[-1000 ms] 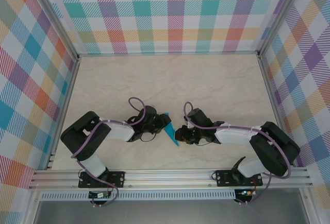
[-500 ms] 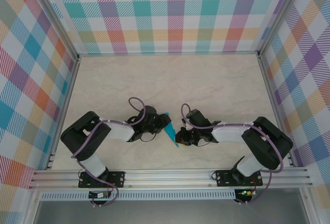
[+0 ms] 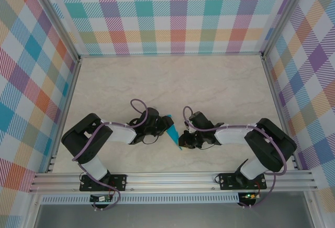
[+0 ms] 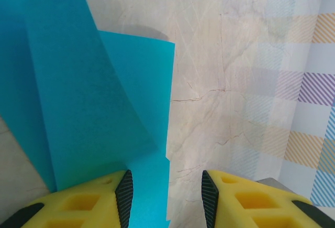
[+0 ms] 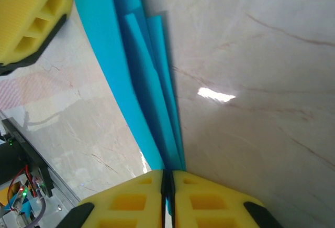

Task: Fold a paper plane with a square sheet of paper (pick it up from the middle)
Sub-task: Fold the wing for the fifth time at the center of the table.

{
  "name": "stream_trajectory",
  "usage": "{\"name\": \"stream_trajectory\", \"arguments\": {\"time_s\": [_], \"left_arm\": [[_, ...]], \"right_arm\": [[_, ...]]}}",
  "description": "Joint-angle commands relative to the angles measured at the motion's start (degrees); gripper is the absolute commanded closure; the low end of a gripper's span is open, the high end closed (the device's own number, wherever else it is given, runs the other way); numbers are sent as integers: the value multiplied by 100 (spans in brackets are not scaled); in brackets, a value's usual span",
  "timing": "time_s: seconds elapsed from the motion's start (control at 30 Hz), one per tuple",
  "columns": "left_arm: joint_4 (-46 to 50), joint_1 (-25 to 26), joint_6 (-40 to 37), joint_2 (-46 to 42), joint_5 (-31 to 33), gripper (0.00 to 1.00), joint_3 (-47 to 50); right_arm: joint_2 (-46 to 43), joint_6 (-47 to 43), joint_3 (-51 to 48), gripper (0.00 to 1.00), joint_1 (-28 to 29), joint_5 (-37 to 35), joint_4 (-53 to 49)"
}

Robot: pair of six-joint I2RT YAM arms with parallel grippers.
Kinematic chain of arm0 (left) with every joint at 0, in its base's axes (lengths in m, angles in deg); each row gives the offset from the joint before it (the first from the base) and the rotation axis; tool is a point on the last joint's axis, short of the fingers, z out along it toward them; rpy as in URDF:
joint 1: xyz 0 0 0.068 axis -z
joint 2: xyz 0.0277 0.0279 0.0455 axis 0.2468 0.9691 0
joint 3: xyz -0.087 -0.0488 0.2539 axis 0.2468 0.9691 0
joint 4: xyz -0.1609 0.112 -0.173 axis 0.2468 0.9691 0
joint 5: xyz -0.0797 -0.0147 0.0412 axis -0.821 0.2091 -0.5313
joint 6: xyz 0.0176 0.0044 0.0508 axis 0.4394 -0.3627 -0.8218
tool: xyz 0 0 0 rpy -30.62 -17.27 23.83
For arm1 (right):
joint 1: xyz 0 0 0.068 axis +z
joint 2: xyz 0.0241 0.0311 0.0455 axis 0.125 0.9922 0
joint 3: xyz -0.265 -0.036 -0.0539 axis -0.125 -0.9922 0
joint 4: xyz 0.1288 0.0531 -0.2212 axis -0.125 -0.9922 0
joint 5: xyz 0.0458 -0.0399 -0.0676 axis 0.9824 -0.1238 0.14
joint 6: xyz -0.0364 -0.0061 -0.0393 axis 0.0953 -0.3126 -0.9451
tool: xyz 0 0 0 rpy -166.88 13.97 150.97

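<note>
Right tool (image 5: 167,178) is shifting in leftward, pinching the paper plane (image 5: 138,81) at its narrow end; left tool (image 4: 166,186) is sitting spread around the wide end, so crease-pressing is likely starting

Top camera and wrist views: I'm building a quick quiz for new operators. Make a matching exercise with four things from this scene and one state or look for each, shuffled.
Things:
1. left gripper
2. right gripper
3. blue paper
4. table

States:
A. pale, marble-patterned
B. open, with paper in the gap
C. folded into narrow layers
D. shut on the paper

Pairs: 1-B, 2-D, 3-C, 4-A
</note>
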Motion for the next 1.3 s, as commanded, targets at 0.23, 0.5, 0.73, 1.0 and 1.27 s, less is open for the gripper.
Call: {"name": "stream_trajectory", "arguments": {"time_s": [0.23,0.5,0.73,1.0,1.27], "left_arm": [[511,64,-41,122,243,58,181],[506,63,-41,123,220,58,173],[502,62,-40,104,221,58,170],[511,65,-30,113,242,58,173],[546,64,-9,119,264,58,173]], "right_arm": [[-251,-479,236,78,7,162,-645],[-156,-583,520,72,7,245,-663],[218,-600,631,79,18,90,-767],[323,-553,364,88,33,68,-778],[328,-612,266,86,85,-23,-1005]]}}
